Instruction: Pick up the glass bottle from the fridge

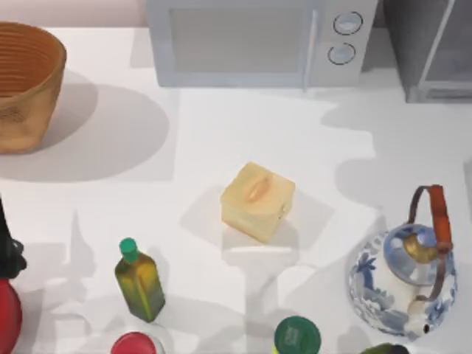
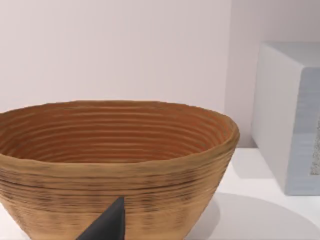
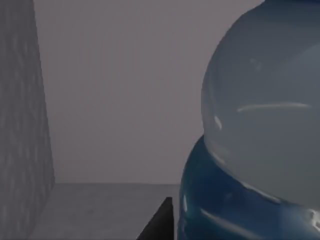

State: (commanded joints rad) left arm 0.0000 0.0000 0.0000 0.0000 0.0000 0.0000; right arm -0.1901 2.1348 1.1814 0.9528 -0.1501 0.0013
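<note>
Top view, fridge: the dark grey fridge (image 1: 435, 51) is standing at the worktop's (image 1: 221, 140) far right corner, beside the pale microwave (image 1: 258, 40).
Top view, clutter: a woven basket (image 1: 26, 85) is sitting far left, a yellow lidded box (image 1: 258, 200) mid-worktop, an olive-yellow bottle (image 1: 140, 280) near left, and a blue-and-white teapot (image 1: 405, 273) near right.
Left wrist view: the left tool (image 2: 107, 225) is hanging parked before the basket (image 2: 115, 160), with the microwave's side (image 2: 285, 115) off beyond it; one dark fingertip is showing, so I cannot tell whether it is released or clenched.
Right wrist view, place: grey walls and a grey floor are enclosing the camera, so the right arm is apparently reaching inside the fridge (image 3: 30, 115).
Right wrist view, target: the glass bottle (image 3: 260, 100) is looming right against the right tool (image 3: 160, 222), pale rounded part and dark blue glass below it crowding the lens.
Key relation: the bottle is lying immediately ahead of the right tool; its long axis cannot be judged this close.
Right tool state: cannot tell.
Nearer arm: plainly the right.
</note>
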